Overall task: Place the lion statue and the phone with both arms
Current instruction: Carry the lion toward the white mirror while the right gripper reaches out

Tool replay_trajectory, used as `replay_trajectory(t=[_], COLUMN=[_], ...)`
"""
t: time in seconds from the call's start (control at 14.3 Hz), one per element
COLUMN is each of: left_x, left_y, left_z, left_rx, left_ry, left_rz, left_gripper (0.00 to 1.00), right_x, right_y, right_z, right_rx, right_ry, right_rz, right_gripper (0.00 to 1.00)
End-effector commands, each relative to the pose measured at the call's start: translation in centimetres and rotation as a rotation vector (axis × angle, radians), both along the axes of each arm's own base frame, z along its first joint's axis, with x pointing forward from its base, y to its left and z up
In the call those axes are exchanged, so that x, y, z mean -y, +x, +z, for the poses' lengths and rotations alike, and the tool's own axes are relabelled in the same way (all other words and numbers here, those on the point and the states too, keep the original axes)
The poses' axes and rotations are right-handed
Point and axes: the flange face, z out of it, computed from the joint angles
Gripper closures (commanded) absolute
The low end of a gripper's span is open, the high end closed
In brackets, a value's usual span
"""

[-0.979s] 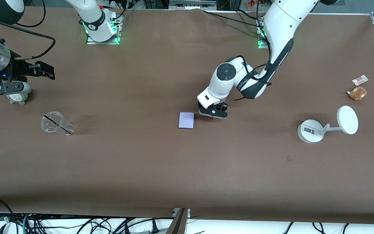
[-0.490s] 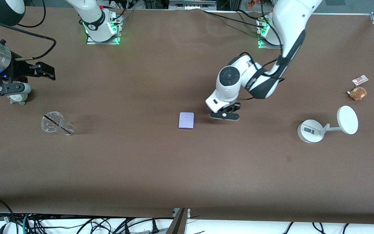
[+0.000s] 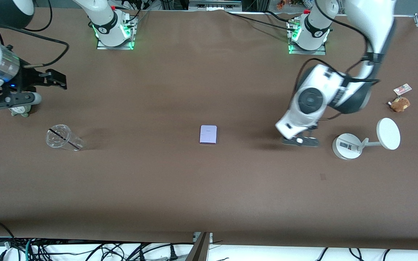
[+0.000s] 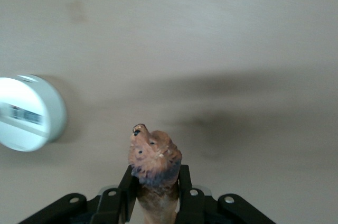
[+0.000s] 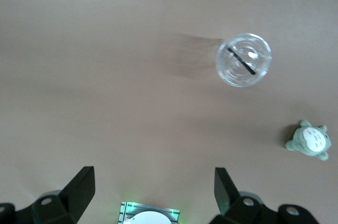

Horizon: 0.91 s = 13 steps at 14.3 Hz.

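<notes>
Jaws of the left gripper [image 3: 300, 141] look clamped on the lion above the table beside the white stand [image 3: 347, 146], the phone [image 3: 208, 134] lying mid-table, while the right gripper [image 3: 31, 90] waits wide open above the grey-green plush [image 3: 19, 110]. Left wrist view: the fingers [image 4: 127, 195] pinch the lion [image 4: 154, 168]. Right wrist view: spread fingers [image 5: 79, 187], nothing held.

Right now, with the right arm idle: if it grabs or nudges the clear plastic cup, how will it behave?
The clear plastic cup looks thin-walled and empty, so probably light and easily crushed by a hard pinch. It stands upright and tapered; a push near the rim would likely tip it, then it may roll. Smooth plastic could slip between the fingers of the open right gripper.
</notes>
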Motion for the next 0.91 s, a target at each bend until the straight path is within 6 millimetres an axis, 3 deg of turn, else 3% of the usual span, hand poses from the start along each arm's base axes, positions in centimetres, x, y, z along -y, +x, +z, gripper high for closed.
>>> replay_trajectory(t=[0.0,0.21,0.35,0.42,0.63,0.84], left_x=[-4.8,-6.5,-10.7,-11.6,-13.4,-13.6], left_y=[0.9,1.1,1.9,1.8,2.0,2.1], left_z=[0.0,-2.4,-4.8,-6.8,-9.6,-10.3], left_rx=[-0.058,-0.111,-0.115,-0.141,-0.130,-0.122], left_ry=[-0.033,-0.107,-0.143,-0.175,-0.215,-0.228], left_rz=[-0.129,-0.105,-0.080,-0.119,-0.121,-0.112], left_gripper=[0.98,0.98,0.97,0.96,0.96,0.96], right_x=[-4.2,-9.9,-12.9,-14.5,-18.9,-22.9], right_y=[0.6,0.8,1.2,1.4,1.7,1.5], right_z=[-0.5,-2.8,-4.8,-5.9,-8.9,-12.8], right_rx=[0.028,0.037,0.045,0.053,0.076,0.068], right_ry=[-0.003,-0.020,-0.017,-0.015,0.001,-0.001], right_rz=[-0.045,-0.092,-0.060,-0.043,-0.130,-0.169], right_gripper=[0.00,0.00,0.00,0.00,0.00,0.00])
